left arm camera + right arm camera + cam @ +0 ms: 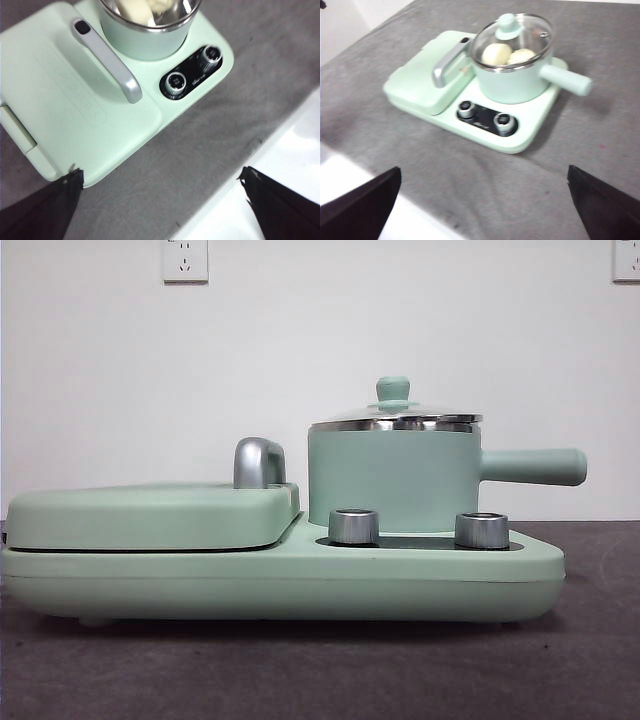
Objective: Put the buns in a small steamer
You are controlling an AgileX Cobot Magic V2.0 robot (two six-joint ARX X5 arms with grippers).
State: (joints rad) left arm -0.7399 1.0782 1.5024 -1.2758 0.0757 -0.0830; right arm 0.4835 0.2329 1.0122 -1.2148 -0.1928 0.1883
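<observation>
Here the small steamer (395,475) stands on the mint-green cooker base (280,575), behind the black control panel (487,119) with its two steel knobs (353,526), and its straight side handle (530,466) reaches out past the end of the base. The glass lid (512,34) with its green knob sits on the steel rim, closing the pot. Through the glass, the right wrist view shows the buns (496,53) lying side by side inside the steamer, touching or nearly so; the picture is soft, so their surface detail cannot be made out, and the far one (520,55) seems a little paler. Beside the steamer, the flat lidded griddle section (150,515) fills the other half of the base, its curved steel handle (258,462) rising just next to the pot wall. The whole appliance rests on the grey cloth of the desk (320,670), set back from the near edge where the cloth gives way to white. The left end effector (162,192) hangs above that near edge, jaws spread wide and gripping nothing, close to a corner of the griddle section. The right end effector (485,192) also hovers over the near edge, well apart from the appliance, jaws wide and empty.
</observation>
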